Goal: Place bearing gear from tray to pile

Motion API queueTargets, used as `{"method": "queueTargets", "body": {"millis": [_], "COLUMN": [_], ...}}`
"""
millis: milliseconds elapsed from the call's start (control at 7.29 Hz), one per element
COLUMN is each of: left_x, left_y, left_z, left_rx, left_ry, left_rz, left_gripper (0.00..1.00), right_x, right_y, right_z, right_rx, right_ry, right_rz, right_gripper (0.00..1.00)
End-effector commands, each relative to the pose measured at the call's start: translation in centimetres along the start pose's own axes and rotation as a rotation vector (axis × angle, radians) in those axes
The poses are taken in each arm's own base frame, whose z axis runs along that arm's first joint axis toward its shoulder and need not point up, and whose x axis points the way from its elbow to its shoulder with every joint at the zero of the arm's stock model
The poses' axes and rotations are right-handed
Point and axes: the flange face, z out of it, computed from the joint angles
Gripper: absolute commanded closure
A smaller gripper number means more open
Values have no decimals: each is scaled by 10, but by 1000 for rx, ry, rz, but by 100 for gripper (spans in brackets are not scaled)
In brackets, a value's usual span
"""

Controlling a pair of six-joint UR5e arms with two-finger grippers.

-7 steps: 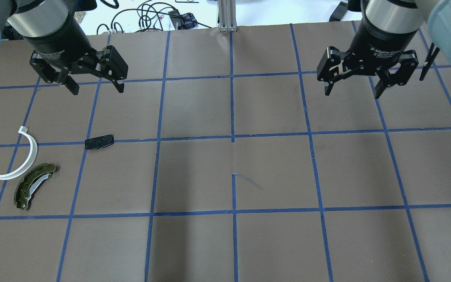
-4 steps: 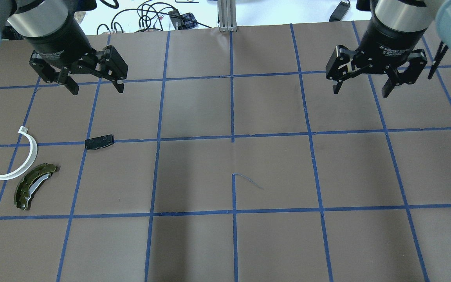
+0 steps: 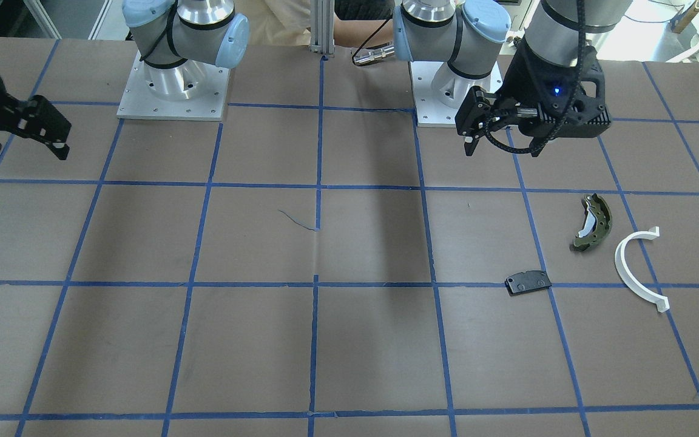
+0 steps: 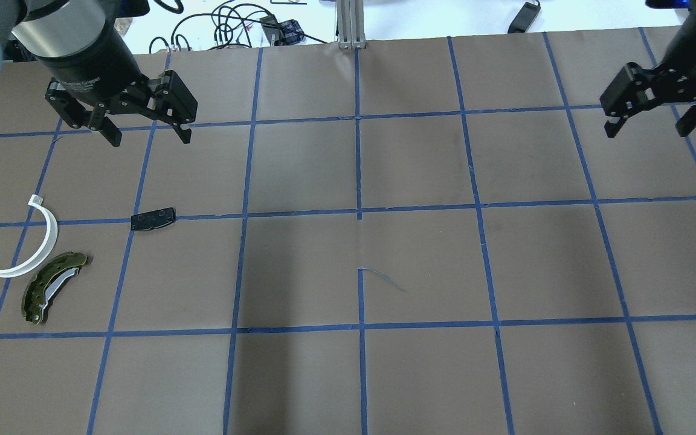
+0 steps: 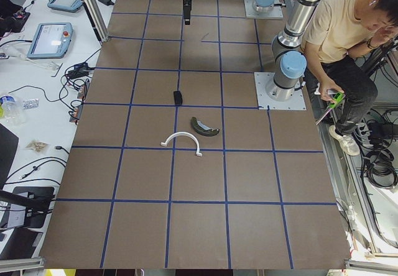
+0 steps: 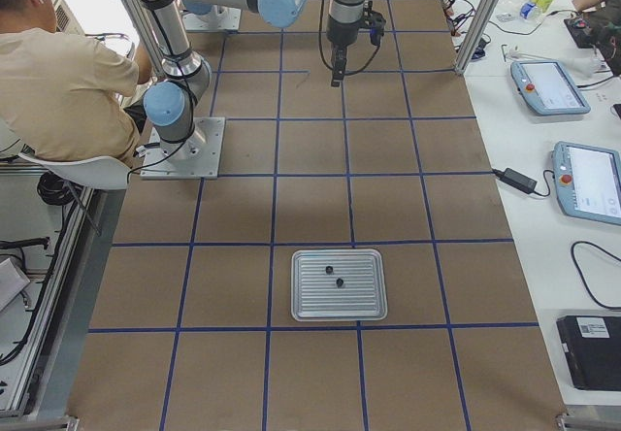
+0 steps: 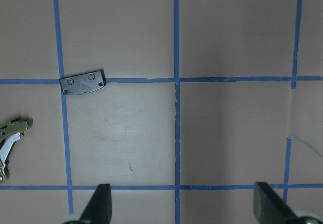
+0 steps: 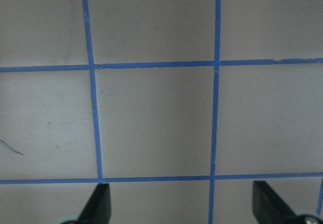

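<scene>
On the tray: the bearing gear (image 6: 340, 281) and a second small dark piece (image 6: 326, 271) lie close together near the middle of the ribbed metal tray (image 6: 374, 310), at the table's end on the robot's right; they are too small for you to tell which is which.
Right gripper: the right gripper (image 4: 646, 132) hangs above bare table (image 4: 354, 374), fingers spread wide with nothing between them, well apart from the tray.
Left gripper: the left gripper (image 4: 150, 140) is likewise spread and empty, hovering near the pile.
Pile: an olive brake shoe (image 4: 52, 287), a white half-ring (image 4: 55, 234) and a black pad (image 4: 153, 219) lie loosely grouped on the robot's left side.
Handling: expect a stiff, smooth metal piece, dense for its size and not fragile, but apt to slip or roll on the tray's ribs.
Where to hold: you should come straight down and close across its outer rim, squarely, clear of the neighbouring piece.
Progress: by my judgement nothing is picked yet; the reach to the tray comes first.
</scene>
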Motion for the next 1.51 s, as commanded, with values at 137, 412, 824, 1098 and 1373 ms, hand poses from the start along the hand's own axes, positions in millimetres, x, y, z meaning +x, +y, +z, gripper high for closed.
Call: {"method": "queueTargets", "body": {"millis": [137,412,824,1098,1373], "left_x": [0,0,0,0,0], "left_y": [0,0,0,0,0], "left_z": [0,0,0,0,0], "left_rx": [1,1,1,1,1], "left_ry": [-2,-2,0,-2,-3], "left_rz": [0,0,0,0,0], "left_gripper": [0,0,0,0,0], "right_x": [122,201,292,319,347], "right_y": [-12,-9,-24,-33,-42], "right_z": [26,54,119,147,184], "right_rx": [37,37,65,78,84], "right_ry": [16,16,65,92,110], "right_rz": [-129,-286,-482,-526,-522], "right_gripper": [0,0,0,0,0]}}
